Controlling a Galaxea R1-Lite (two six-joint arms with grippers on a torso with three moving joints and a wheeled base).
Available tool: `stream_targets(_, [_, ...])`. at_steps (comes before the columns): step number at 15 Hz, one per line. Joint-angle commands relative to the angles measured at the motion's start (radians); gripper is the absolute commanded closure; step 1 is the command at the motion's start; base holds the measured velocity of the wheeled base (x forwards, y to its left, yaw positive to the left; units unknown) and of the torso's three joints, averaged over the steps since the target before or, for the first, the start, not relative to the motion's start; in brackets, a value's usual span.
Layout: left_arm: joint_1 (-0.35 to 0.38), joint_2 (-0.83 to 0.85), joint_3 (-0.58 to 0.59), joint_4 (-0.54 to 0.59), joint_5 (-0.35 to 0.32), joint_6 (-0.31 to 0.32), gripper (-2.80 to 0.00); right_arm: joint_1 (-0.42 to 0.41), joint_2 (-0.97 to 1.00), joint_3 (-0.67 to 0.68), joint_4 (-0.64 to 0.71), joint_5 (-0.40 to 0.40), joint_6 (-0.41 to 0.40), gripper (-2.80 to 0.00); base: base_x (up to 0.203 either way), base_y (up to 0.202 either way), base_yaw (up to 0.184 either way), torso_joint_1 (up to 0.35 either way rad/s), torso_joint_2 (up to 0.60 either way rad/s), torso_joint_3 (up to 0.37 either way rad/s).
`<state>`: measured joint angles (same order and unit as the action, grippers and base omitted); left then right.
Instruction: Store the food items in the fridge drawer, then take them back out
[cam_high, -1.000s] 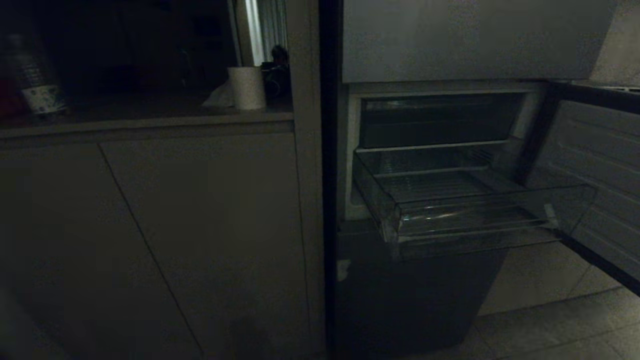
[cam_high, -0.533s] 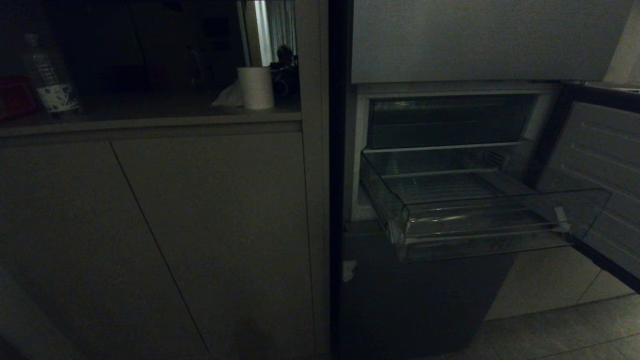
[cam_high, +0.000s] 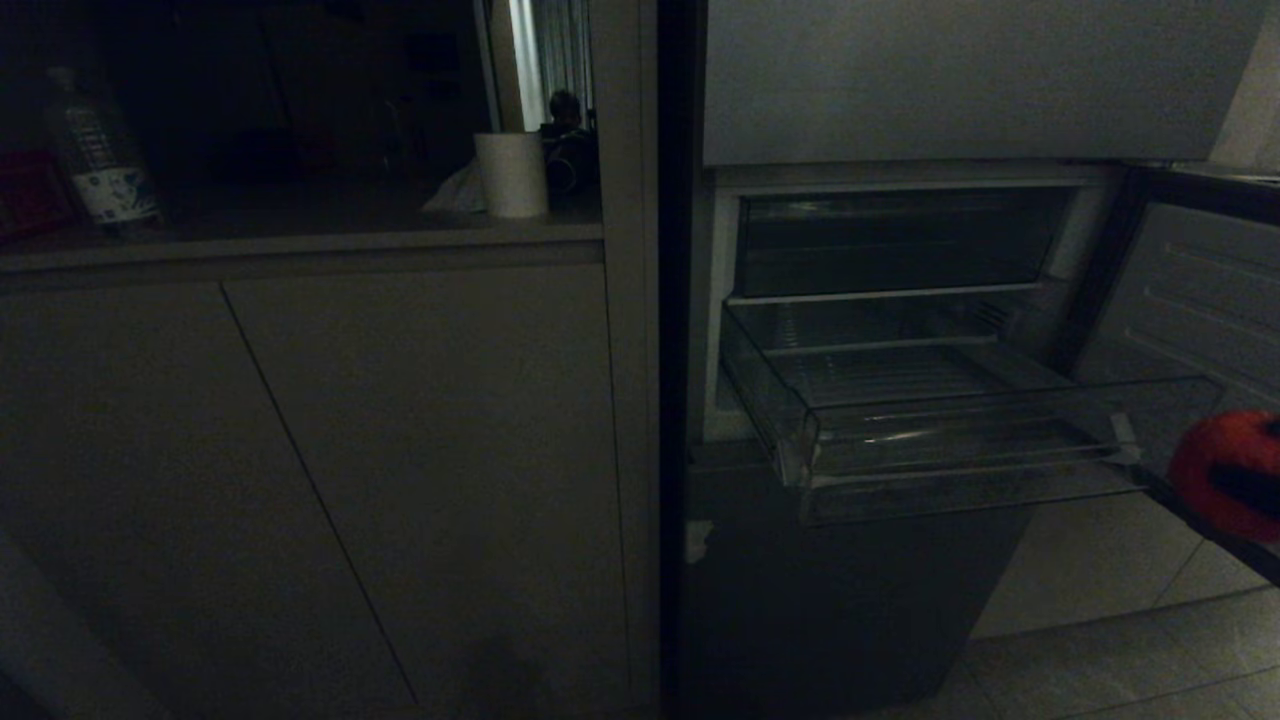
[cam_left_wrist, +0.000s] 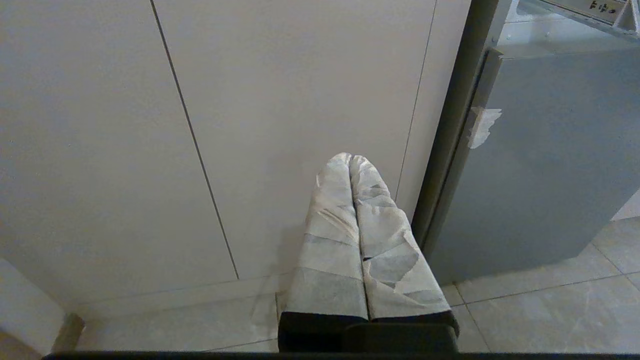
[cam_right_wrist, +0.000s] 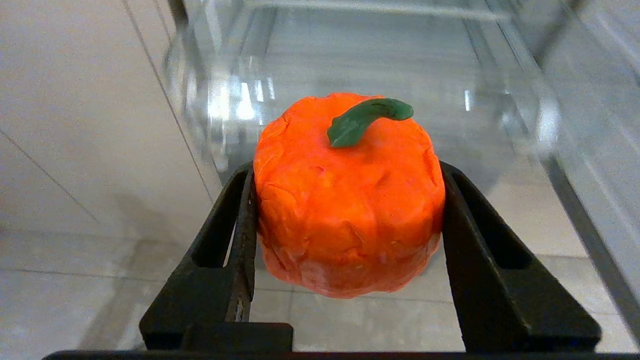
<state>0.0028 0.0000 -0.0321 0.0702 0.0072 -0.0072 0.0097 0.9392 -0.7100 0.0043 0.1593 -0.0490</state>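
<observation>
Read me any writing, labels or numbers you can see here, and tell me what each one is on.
Bottle on the counter: a pale label with dark print, too small and dark to read.
Panel edge above the fridge's lower door in the left wrist view: a few dark handwritten marks, too small to read.
Orange pumpkin-shaped food item: no text.
Nothing else in view carries writing.

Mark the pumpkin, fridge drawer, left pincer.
pumpkin (cam_right_wrist: 345, 210): right wrist view, orange body.
fridge drawer (cam_high: 960, 440): head view, clear front lip.
left pincer (cam_left_wrist: 351, 159): left wrist view, taped tips.
</observation>
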Motion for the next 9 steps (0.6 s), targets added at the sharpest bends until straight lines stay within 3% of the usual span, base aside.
stream_targets(1, [0.0,0.002,0.0,0.0,0.0,0.0,0.0,0.018,0.374,-0.209,-0.008,0.008,0.01,0.0,0.0,0.0,0.0,0.0,0.0,0.0])
stream_targets(6, [0.0,0.002,0.0,0.0,0.0,0.0,0.0,0.092,0.82,-0.65,-0.011,-0.069,0.047,0.0,0.0,0.0,0.0,0.0,0.0,0.0])
stream_targets(9, [0.0,0.002,0.0,0.0,0.0,0.0,0.0,0.127,1.013,-0.834,-0.004,-0.103,0.095,0.0,0.0,0.0,0.0,0.0,0.0,0.0])
